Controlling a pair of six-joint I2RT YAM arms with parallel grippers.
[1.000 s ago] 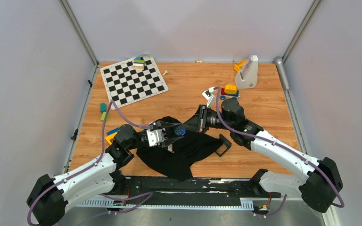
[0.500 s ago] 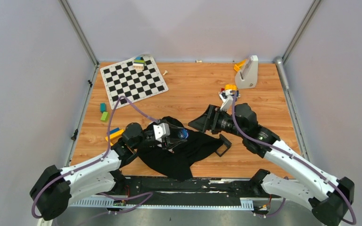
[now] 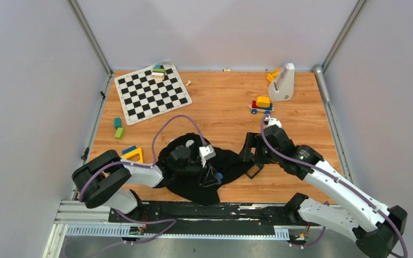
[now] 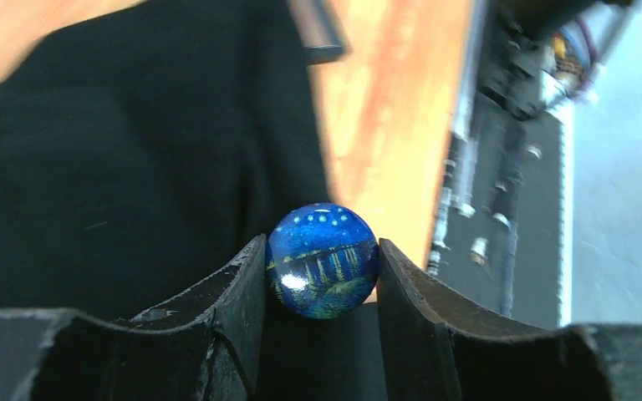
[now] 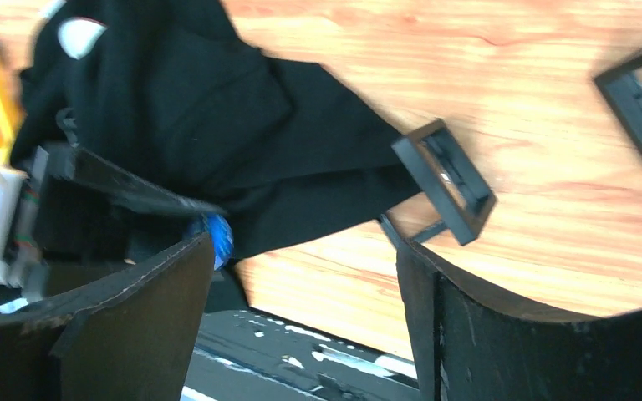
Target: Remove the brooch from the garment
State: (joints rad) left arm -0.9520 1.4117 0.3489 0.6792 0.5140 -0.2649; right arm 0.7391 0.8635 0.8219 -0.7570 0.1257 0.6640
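one brooch [image 4: 322, 261] in left end effector [image 4: 320, 251], one garment [image 4: 92, 167], two frames [image 5: 445, 180]

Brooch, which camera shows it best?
Left wrist: the brooch sits sharp and close, pinched in the left claw. Right wrist catches only a blue sliver; the top view shows a tiny blue dot.

No lettering, numbers or brand marks can be read anywhere; the brooch [image 4: 322, 261] bears only a painted picture.
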